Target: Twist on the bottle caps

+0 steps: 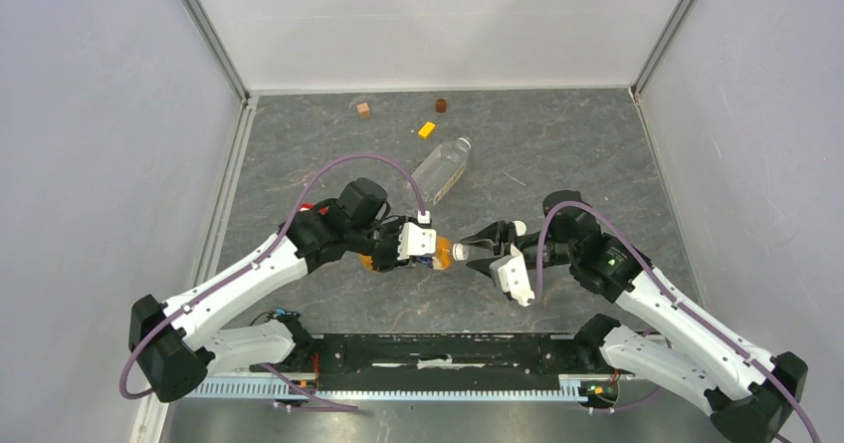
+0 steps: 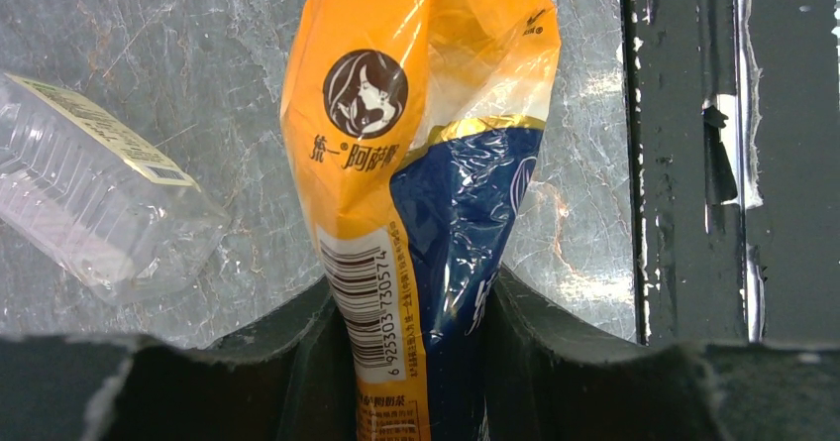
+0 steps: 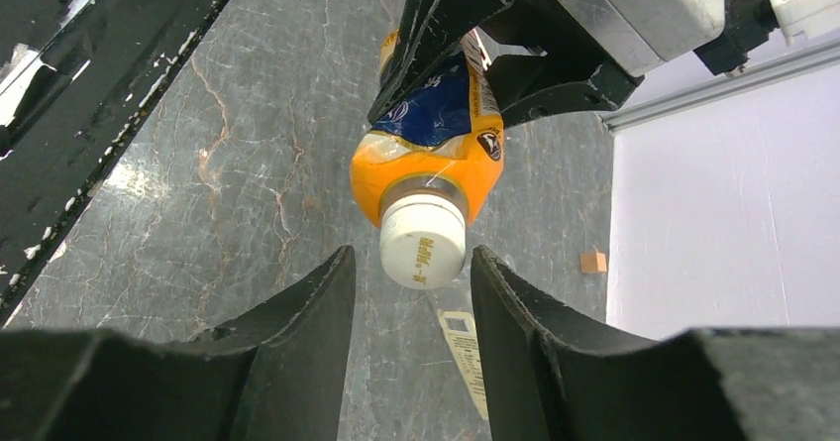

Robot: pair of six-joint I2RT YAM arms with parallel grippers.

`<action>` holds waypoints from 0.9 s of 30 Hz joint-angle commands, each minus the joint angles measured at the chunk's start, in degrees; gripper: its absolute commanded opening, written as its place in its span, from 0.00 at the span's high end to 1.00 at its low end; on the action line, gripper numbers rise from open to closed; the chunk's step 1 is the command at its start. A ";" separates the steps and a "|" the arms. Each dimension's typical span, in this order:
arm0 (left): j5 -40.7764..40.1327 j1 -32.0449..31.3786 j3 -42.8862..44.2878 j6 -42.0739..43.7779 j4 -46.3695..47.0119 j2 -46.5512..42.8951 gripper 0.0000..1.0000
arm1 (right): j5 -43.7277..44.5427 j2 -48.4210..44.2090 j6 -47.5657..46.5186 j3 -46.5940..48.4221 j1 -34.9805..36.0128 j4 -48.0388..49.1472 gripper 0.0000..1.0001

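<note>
The left end effector [image 1: 423, 246] pinches the orange bottle [image 2: 416, 114] around its label, holding it level over the worktop [image 1: 577, 144]. That points the neck at the right end effector [image 3: 412, 268], which is spread either side of the white cap [image 3: 423, 241] on that neck, seemingly ready to twist it.

Orange bottle [image 3: 426, 168], white cap [image 3: 423, 243] on its neck, end-on.
The left gripper [image 3: 448, 99] clamps the blue-labelled body above the grey table [image 3: 248, 164]. The right gripper [image 3: 411, 258] has its jaws apart, flanking the cap. A brown block [image 3: 593, 262] sits by the wall [image 3: 713, 213].
</note>
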 commanded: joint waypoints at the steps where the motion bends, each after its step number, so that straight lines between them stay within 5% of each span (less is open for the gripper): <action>1: 2.84 0.21 2.49 -1.94 1.35 0.44 0.98 | -1.29 -0.29 -0.09 0.99 0.18 1.98 0.49; 10: 3.32 0.21 3.26 -1.84 1.31 0.96 0.98 | -2.23 0.70 2.66 1.07 0.18 2.97 0.59; 16: 1.50 0.21 3.20 -0.95 2.95 0.09 0.98 | -2.78 2.60 13.70 1.81 0.16 5.47 0.74; 18: -0.16 0.21 2.94 -0.22 3.84 -0.55 0.98 | -2.75 3.20 19.97 1.96 0.16 7.70 0.85; 27: -7.41 -0.29 -1.72 0.97 15.09 -6.22 0.98 | 10.46 5.76 67.21 0.21 0.18 24.69 1.00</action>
